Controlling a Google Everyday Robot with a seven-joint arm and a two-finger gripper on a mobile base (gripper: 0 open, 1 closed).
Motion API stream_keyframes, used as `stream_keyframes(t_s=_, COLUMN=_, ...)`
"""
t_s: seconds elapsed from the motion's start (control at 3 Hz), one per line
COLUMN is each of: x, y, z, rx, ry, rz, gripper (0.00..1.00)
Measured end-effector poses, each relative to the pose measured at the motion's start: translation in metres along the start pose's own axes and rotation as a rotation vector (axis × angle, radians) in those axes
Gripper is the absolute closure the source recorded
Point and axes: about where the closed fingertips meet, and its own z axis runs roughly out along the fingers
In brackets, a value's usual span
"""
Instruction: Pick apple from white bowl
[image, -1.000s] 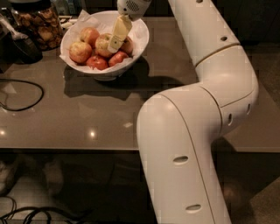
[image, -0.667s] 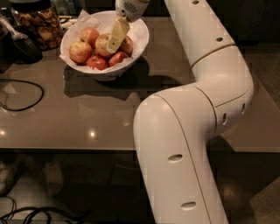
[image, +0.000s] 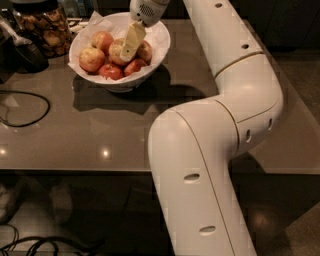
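While the white bowl (image: 150, 70) sits at eleven o'clock on the table (image: 100, 130), the gripper (image: 129, 46) hangs inside it, over the pale apple (image: 115, 51) at its centre. I cannot tell whether it grips.

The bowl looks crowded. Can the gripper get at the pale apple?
Probably yes: the gripper hangs just above the pale apple in the white bowl, nothing between them, though red apples press close at its sides.
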Motion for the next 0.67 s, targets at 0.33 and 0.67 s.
stream_keyframes(t_s=0.33, x=-0.0004, y=-0.0024, z=0.0025, rx=0.003, ry=0.000, rz=-0.002, gripper=0.34)
stream_keyframes(t_s=0.67, x=-0.0011, y=-0.0043, z=0.0063, rx=0.003, ry=0.000, rz=-0.007, gripper=0.36)
